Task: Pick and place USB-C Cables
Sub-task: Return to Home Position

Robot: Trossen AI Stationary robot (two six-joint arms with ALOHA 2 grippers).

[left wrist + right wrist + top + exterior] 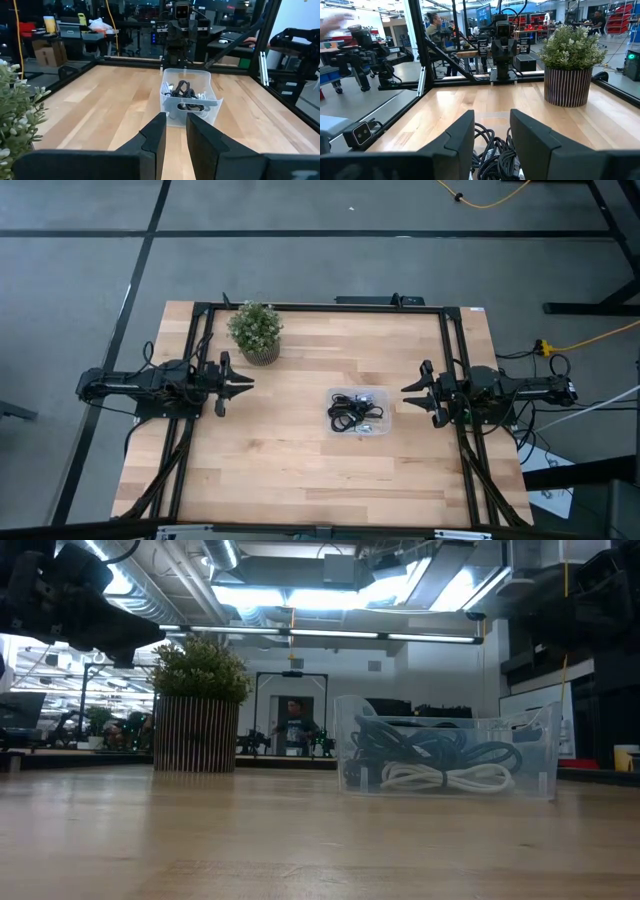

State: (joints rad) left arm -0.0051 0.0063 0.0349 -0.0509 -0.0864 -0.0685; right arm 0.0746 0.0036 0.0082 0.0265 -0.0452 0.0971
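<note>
The USB-C cables (350,412) lie tangled in a clear plastic bin (386,396) right of the table's middle. In the low view the bundle (440,765) shows dark cables with a pale one at the bottom. My left gripper (248,383) hovers over the table's left part, pointing right at the bin (210,102), fingers a little apart (176,125). My right gripper (405,390) hovers just right of the bin, pointing left, fingers slightly apart (492,125). The black cables (492,147) show close ahead of it. Neither gripper holds anything.
A potted plant (255,330) in a ribbed pot stands on the table's far left part, beyond my left gripper. A black frame (320,307) runs along the table's far and side edges. Bare wood stretches across the near half. People show in the room beyond (295,725).
</note>
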